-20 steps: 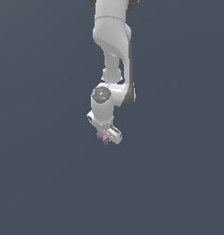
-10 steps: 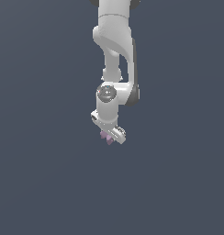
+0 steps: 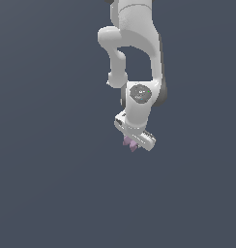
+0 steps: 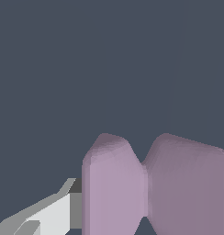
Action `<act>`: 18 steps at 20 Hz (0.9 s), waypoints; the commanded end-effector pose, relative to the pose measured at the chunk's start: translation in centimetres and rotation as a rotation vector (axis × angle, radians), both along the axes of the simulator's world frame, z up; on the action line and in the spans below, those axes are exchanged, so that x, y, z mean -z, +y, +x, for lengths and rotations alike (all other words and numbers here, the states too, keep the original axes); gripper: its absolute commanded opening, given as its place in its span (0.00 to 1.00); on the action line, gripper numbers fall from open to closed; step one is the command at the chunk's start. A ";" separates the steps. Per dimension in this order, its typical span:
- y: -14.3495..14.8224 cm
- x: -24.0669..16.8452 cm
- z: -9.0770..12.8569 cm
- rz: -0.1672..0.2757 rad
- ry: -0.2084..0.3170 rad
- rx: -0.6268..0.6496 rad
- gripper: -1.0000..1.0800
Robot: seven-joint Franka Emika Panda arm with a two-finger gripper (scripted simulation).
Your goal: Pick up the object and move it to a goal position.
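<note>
The object (image 3: pixel 130 143) is a tiny pale mauve block with a pinched, bowtie-like waist. In the exterior view it peeks out under the white hand of the arm. My gripper (image 3: pixel 132 144) is shut on it, and most of the block is hidden by the hand. In the wrist view the object (image 4: pixel 150 183) fills much of the picture, with one grey and white finger (image 4: pixel 63 209) pressed against its side. The other finger is out of that picture. The block appears to hang above the plain dark surface.
The white arm (image 3: pixel 134 48) comes down from the top of the exterior view. A uniform dark grey-blue surface (image 3: pixel 47 184) lies all around.
The arm's wrist and the held block have shifted slightly toward the exterior view's right. The grip on the block looks the same.
</note>
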State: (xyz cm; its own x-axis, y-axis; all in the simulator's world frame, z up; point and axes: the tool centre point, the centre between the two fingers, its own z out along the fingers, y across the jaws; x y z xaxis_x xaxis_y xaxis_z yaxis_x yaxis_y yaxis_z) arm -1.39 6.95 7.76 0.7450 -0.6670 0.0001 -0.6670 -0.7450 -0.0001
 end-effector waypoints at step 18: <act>13.2 -4.4 2.0 0.000 0.000 0.000 0.00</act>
State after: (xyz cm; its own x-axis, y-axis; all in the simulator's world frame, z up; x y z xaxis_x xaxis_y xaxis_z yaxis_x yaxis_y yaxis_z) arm 0.58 20.05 12.11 0.7458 -0.6662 0.0002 -0.6662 -0.7458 -0.0003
